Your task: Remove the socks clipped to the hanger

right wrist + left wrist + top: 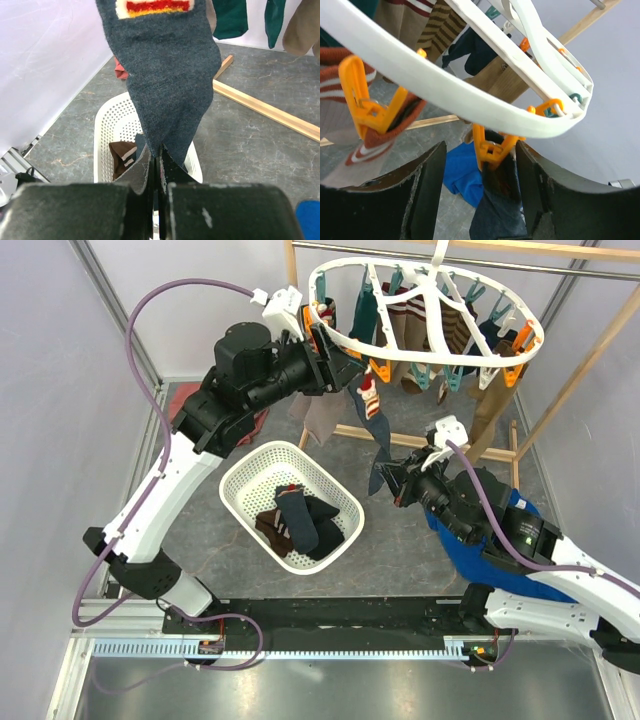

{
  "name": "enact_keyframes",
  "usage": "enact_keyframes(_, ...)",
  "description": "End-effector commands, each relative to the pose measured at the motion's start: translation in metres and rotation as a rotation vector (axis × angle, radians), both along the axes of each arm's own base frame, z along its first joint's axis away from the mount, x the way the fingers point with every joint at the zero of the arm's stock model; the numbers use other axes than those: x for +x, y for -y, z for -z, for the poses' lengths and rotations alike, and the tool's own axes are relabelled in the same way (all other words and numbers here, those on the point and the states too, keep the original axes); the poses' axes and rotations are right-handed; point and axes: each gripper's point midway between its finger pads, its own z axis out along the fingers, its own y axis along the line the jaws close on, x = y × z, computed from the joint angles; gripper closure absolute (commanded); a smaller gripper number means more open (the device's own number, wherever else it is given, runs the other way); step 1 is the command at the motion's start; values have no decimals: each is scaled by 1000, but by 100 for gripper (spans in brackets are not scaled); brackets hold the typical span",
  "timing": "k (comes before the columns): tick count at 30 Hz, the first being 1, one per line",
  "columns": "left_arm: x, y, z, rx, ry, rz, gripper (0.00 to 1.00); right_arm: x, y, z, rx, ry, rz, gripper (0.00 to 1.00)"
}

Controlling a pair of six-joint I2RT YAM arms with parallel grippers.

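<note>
The white oval hanger (420, 360) hangs at the back with several socks (410, 320) clipped under it. At its left rim (445, 85) my left gripper (330, 362) stands open. Its two fingers (427, 190) flank an orange clip (492, 147) without touching it. That clip pinches the cuff of a navy sock (505, 210). The sock (380, 440) hangs down to my right gripper (392, 480), which is shut on its toe end (170, 75); the closed jaws (160, 160) pinch the fabric just above its lowest point. A second orange clip (362, 107) holds a red-white striped cuff.
A white perforated basket (240, 485) with several socks in it sits on the grey table below the hanger, also under the right gripper (107, 130). A blue cloth (470, 550) lies by the right arm. A rust-red garment (190, 415) lies at the far left. A wooden rail frame (560, 390) carries the hanger.
</note>
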Motion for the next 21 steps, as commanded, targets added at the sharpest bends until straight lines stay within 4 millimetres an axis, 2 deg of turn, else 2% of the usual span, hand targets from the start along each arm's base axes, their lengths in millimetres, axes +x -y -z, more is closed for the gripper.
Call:
enact_keyframes(1, 5, -6, -20, 8, 73, -1, 35, -3, -1, -11, 63, 10, -15, 100)
enact_keyframes(5, 10, -5, -24, 25, 105, -7, 35, -3, -1, -11, 62, 14, -14, 100)
enact_keyframes(7, 11, -4, -26, 26, 117, 1, 39, -3, -1, -11, 59, 16, -15, 100)
enact_keyframes(10, 10, -2, -30, 26, 131, 13, 56, -2, -3, -10, 57, 16, -14, 100)
enact_keyframes(11, 10, -2, -30, 25, 132, 14, 70, -2, -3, -9, 57, 14, -14, 100)
enact_keyframes(13, 10, -1, -30, 25, 130, 19, 85, -2, -4, -8, 55, 12, -15, 100)
enact_keyframes(14, 10, -1, -28, 24, 125, 20, 98, -1, -5, -4, 48, 7, -17, 100)
enact_keyframes(19, 10, -1, -29, 21, 125, 16, 98, -4, -17, 12, -6, -23, -67, 100)
enact_keyframes(21, 10, 0, -30, 19, 126, 19, 98, -5, -30, 22, -20, -55, -101, 100)
